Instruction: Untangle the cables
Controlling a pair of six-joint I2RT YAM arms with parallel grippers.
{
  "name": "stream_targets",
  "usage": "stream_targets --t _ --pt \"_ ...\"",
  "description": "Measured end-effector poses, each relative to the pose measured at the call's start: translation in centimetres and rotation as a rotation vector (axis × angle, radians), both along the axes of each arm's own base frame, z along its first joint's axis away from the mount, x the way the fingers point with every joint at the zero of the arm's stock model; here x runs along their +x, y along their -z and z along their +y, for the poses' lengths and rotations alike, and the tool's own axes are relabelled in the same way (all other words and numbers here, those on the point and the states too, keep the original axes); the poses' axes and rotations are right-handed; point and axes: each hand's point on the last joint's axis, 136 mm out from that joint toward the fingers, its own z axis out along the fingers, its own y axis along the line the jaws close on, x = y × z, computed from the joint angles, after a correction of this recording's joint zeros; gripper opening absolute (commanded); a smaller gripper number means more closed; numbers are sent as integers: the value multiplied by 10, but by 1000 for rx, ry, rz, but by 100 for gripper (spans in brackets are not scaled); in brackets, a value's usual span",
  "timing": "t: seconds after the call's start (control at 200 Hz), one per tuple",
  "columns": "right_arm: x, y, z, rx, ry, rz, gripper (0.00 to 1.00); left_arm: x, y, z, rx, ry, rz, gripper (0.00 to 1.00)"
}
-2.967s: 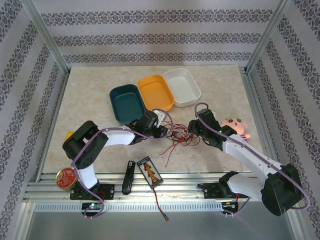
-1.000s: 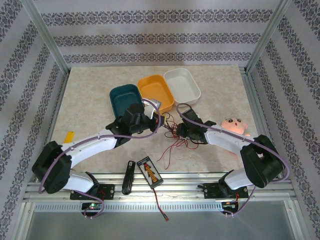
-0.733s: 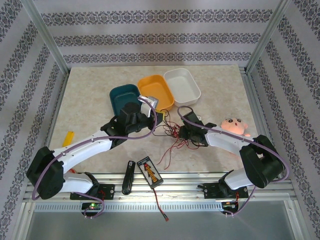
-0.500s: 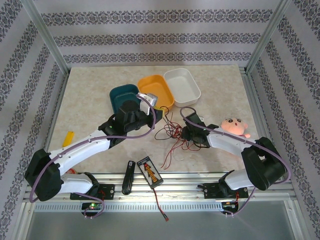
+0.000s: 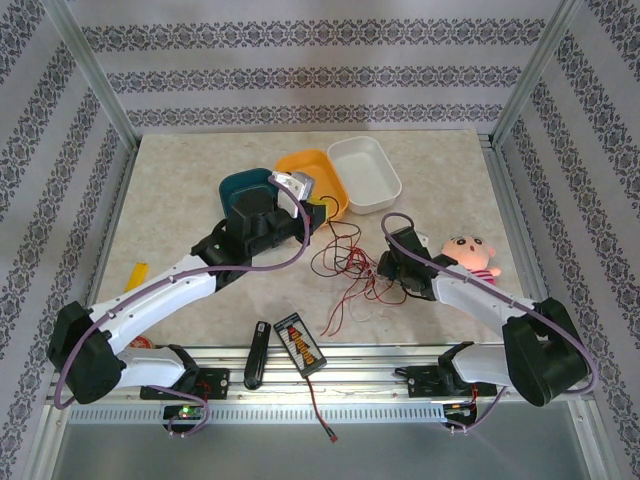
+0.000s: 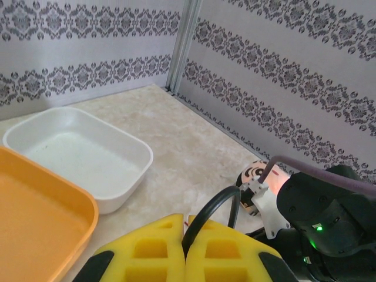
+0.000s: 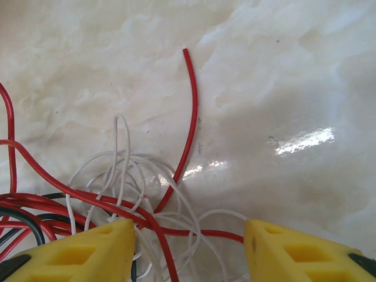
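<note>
The left gripper (image 6: 184,247) was squeezed shut on the black cable (image 6: 207,210), up beside the orange tray (image 6: 41,205). The right gripper (image 7: 188,238) had its jaws apart, low over the tangled cables (image 5: 350,268) on the table (image 5: 180,190). The red cable (image 7: 191,111) and the white cable (image 7: 121,153) lay looped between its fingers.

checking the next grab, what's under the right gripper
Under the right gripper, its jaws open, the red cable, white cable and black cable lie tangled on the table. Where they run beneath its yellow fingers is covered.
</note>
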Motion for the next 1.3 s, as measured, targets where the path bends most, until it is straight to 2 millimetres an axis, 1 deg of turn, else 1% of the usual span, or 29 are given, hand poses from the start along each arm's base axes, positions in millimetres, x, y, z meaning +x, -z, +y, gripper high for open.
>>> stream_targets --t 0.17,0.27,0.365,0.485,0.555,0.62,0.7,0.809,0.904,1.009,1.219,1.299 --pt "-1 -7 -2 -6 -17 -15 52 -1 -11 -3 -3 20 -28 0" --pt "0 -20 0 2 -53 -51 53 -1 -14 -8 0 41 -26 0" --pt "5 -47 7 29 -100 -129 55 2 -6 -15 15 64 -3 0" --pt "11 -94 15 79 -163 -268 58 2 15 -23 52 99 38 0" --pt "10 -121 20 110 -204 -350 59 3 26 -26 74 114 57 0" --pt "8 -142 25 141 -247 -414 58 3 34 -28 89 121 74 0" --pt "3 -161 34 180 -306 -477 56 4 40 -29 101 123 89 0" --pt "-5 -177 51 216 -401 -537 54 6 43 -30 105 119 102 0" --pt "-14 -184 72 232 -499 -564 53 10 40 -30 98 99 108 0" --pt "-21 -182 90 231 -575 -566 53 12 39 -29 87 83 118 0" --pt "-23 -164 119 215 -669 -531 53 12 39 -28 74 75 133 0" --pt "-21 -153 127 190 -694 -509 50 12 39 -28 72 75 136 0"
